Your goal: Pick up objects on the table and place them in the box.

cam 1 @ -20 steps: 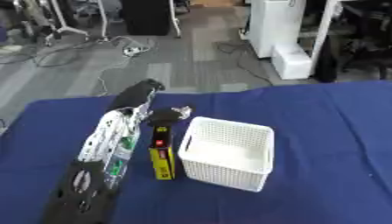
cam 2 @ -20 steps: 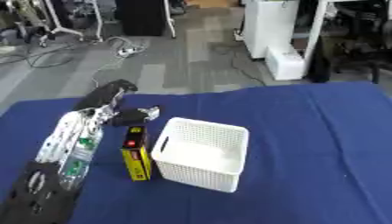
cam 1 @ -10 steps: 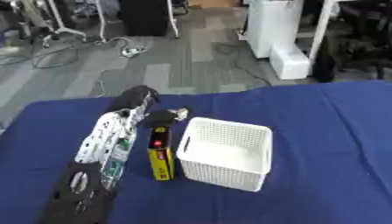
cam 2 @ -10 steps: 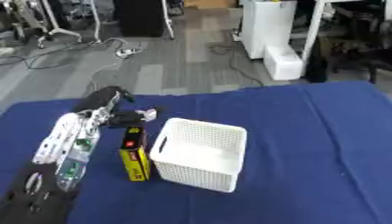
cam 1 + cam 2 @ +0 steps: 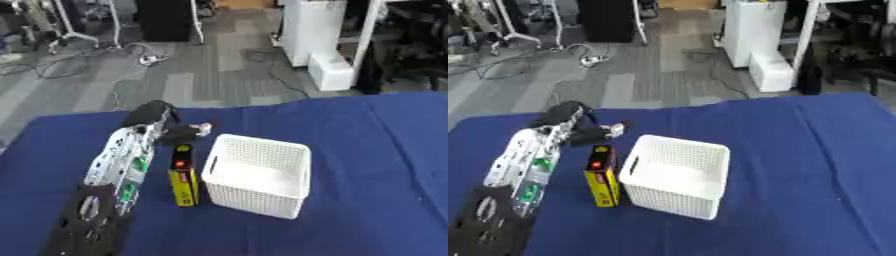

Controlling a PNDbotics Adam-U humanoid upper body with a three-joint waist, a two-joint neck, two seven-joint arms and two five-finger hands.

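White basket (image 5: 262, 176) holds nothing; left hand (image 5: 160, 120) open and empty

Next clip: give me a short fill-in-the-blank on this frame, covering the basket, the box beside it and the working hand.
1. The white basket holds ____ objects so far.
2. The yellow box lies on the basket's ____ side.
3. The table is covered with a ____ cloth.
4. The arm reaching to the far end of the yellow box is the robot's ____ one; its left hand is there.

Missing words: no; left; blue; left
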